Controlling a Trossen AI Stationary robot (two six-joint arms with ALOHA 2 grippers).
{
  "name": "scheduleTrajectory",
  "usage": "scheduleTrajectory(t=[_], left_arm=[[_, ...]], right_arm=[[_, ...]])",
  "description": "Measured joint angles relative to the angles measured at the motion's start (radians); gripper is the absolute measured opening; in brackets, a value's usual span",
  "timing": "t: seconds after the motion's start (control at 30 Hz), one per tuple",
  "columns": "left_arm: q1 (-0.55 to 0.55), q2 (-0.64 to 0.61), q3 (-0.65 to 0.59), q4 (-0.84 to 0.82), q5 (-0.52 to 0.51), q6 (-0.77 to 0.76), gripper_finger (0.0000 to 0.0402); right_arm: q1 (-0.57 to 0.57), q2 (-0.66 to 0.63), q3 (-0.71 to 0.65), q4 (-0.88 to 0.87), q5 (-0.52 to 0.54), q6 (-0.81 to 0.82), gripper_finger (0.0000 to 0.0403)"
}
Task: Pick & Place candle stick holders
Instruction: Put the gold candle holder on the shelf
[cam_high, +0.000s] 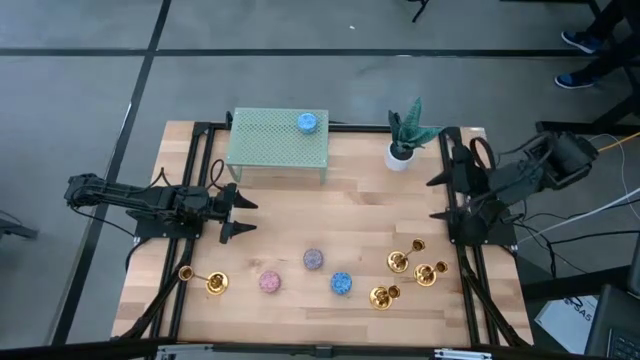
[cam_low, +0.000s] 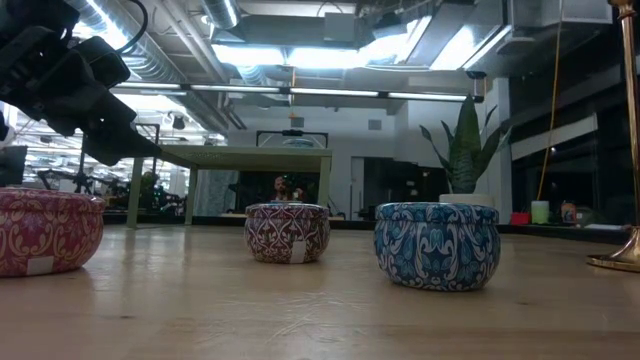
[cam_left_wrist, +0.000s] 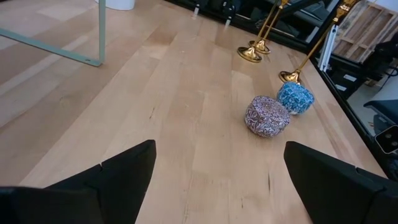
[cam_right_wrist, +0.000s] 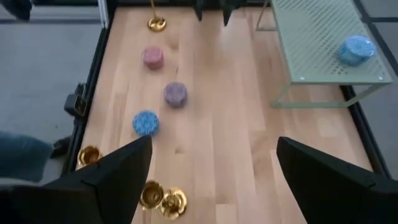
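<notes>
Along the lower edge of the high view four candle stick holders (cam_high: 400, 262) are seen untouched on the bench (cam_high: 350, 200), while above them the left gripper (cam_high: 238, 214) and right gripper (cam_high: 437, 197), jaws spread, are judged pre-reach, descent needed next.

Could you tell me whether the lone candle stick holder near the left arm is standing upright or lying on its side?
Standing upright: in the high view the candle stick holder shows its round base flat on the table, with the stem rising to the cup.

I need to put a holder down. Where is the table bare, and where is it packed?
Bare wood lies between the green rack and the row of candles. Crowded: three candle stick holders clustered at the front right.
</notes>
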Motion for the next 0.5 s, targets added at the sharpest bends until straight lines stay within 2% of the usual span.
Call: scheduleTrajectory(t=[0.5], left_arm=[[0.0, 0.0, 0.0, 0.0, 0.0, 0.0, 0.0354]], right_arm=[[0.218, -0.114, -0.31, 0.039, -0.028, 0.146, 0.0348]])
